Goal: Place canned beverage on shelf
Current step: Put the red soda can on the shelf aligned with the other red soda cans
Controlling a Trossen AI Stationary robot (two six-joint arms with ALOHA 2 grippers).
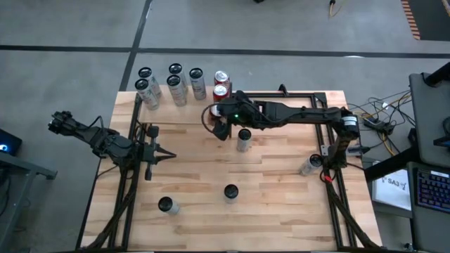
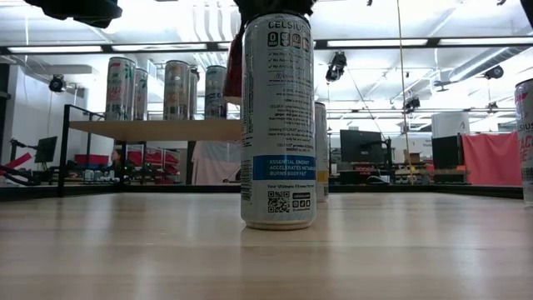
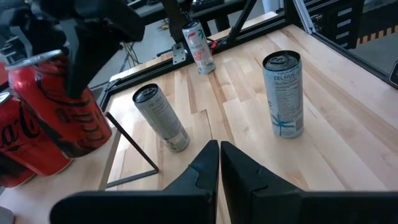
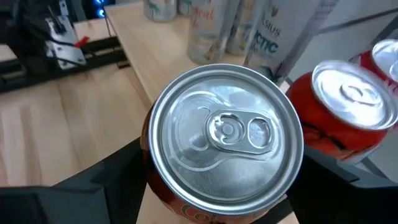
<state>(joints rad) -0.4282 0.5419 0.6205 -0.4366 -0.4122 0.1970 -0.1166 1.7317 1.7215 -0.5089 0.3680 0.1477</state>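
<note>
My right gripper (image 1: 219, 121) is shut on a red cola can (image 1: 215, 110) at the right end of the shelf (image 1: 169, 116), a pale wood platform on black posts at the table's far side. In the low view the can (image 2: 234, 67) shows a little above shelf level (image 2: 150, 129). Several silver cans (image 1: 174, 88) and two more red cans (image 1: 221, 90) stand on their bases on the shelf. My left gripper (image 1: 167, 154) is shut and empty over the table's left half, pointing right. My right gripper pinches the red can between its two fingers (image 4: 106, 177), one on each opposite side of the can's wall (image 4: 155, 186) just below the rim. The fingers slant down from above and from the table's right. The can (image 3: 62, 106) is slightly tilted, top up; I cannot tell whether its base touches the shelf.
Loose cans stand on the table: one just right of the held can (image 1: 244, 139), a Celsius can (image 1: 230, 191) near the middle front, one at front left (image 1: 166, 205), one near the right arm's base (image 1: 309, 165). A black frame runs along the table's edges (image 1: 309, 93).
</note>
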